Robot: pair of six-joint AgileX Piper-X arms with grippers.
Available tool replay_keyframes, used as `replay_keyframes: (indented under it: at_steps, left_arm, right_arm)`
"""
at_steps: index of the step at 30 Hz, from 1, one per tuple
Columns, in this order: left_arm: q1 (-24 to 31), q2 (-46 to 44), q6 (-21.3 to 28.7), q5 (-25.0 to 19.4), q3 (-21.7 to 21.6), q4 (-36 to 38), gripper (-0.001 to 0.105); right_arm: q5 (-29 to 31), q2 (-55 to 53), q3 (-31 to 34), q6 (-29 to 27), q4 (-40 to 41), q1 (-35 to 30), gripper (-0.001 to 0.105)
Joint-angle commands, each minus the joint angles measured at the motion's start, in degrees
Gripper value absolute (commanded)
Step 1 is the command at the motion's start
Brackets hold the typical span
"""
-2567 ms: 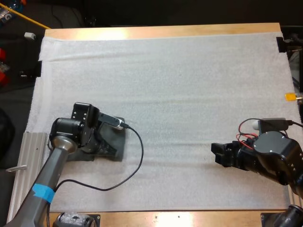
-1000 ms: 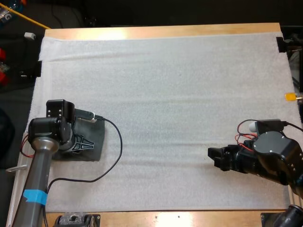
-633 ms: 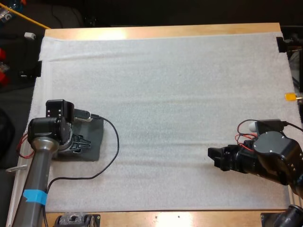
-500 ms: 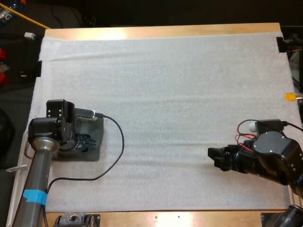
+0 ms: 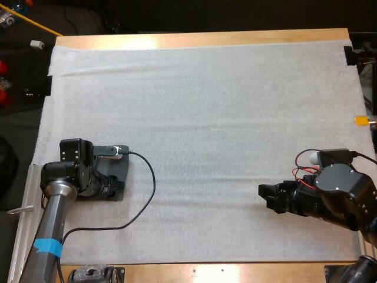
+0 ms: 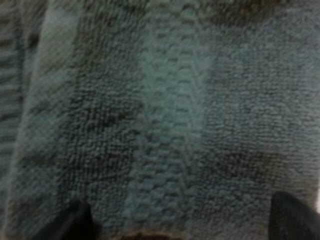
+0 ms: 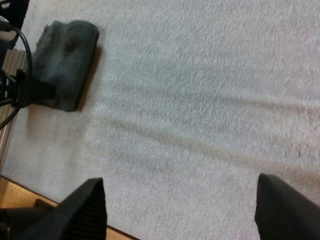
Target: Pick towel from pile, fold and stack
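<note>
towel (image 6: 170,125): dk grey-green, ribbed woven band | mat (image 5: 224,118): wht | table (image 5: 206,39): lt-brown wood

High overhead; left wrist close on towel (image 6: 165,115) (right: same, afar).

- Setting: a robotics laboratory test bench.
- Evidence: a left arm (image 5: 52,233) and a right arm (image 5: 341,199) stand at a wooden counter (image 5: 200,39) covered by a white mat (image 5: 206,106).
- Further evidence: a ribbed metal rail (image 5: 23,230) runs along the counter's left edge, with dark cluttered space beyond.
</note>
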Motion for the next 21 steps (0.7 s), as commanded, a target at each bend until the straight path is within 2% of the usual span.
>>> replay_keyframes:
  at_steps: [1, 6, 9, 12, 17, 21]
  left_arm:
    - [-0.06, -0.21, -1.22, 1.80, 0.19, -1.56, 0.068]
    - [-0.06, 2.74, -2.52, 2.04, 0.30, -1.96, 0.068]
    - [-0.06, 5.99, -3.62, 4.48, 0.30, -1.30, 0.068]
    - [-0.06, 8.17, -3.73, 4.64, 0.30, -0.68, 0.068]
    - [-0.06, 8.41, -3.90, 3.85, -0.09, -0.89, 0.068]
    - [-0.06, 7.76, -3.89, 3.77, -2.21, -0.88, 0.068]
  right_arm:
    - [-0.55, -0.21, -0.34, -0.66, 0.04, -0.06, 0.062]
    - [-0.55, -0.21, -0.34, -0.66, 0.04, -0.06, 0.062]
    - [-0.68, -0.21, -0.34, -0.66, 0.04, -0.06, 0.062]
    - [-1.55, -0.21, -0.34, -0.66, 0.04, -0.06, 0.062]
    - [-1.80, -0.21, -0.34, -0.66, 0.04, -0.06, 0.062]
    - [-1.80, -0.21, -0.34, -0.66, 0.04, -0.06, 0.062]
